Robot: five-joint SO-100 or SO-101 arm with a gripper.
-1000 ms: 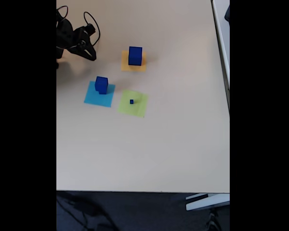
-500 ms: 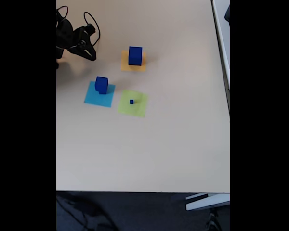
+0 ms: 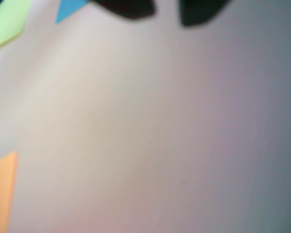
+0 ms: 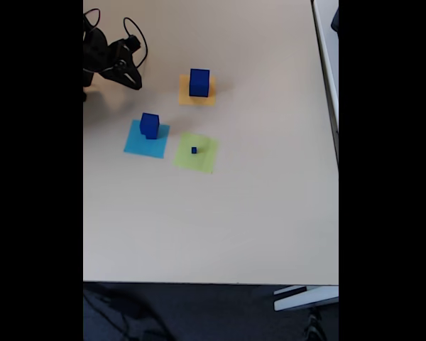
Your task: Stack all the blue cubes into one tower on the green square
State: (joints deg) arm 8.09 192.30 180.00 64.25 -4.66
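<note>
Blue cubes: large cube (image 4: 199, 82) on orange square (image 4: 197, 92), medium cube (image 4: 150, 125) on light-blue square (image 4: 146, 139), tiny cube (image 4: 194, 150) on green square (image 4: 196, 152). Gripper (image 4: 136, 84) well apart at table's upper left; finger state unclear.

A smooth, matt pale surface (image 4: 255, 213) is carrying three flat paper squares: the green square (image 4: 202, 160), a light-blue square (image 4: 138, 145) and an orange square (image 4: 186, 98), all lying matt. The blue cubes (image 4: 199, 82) are showing plain, slightly sheened faces; the claw (image 4: 131, 77) is looking matt black.
</note>
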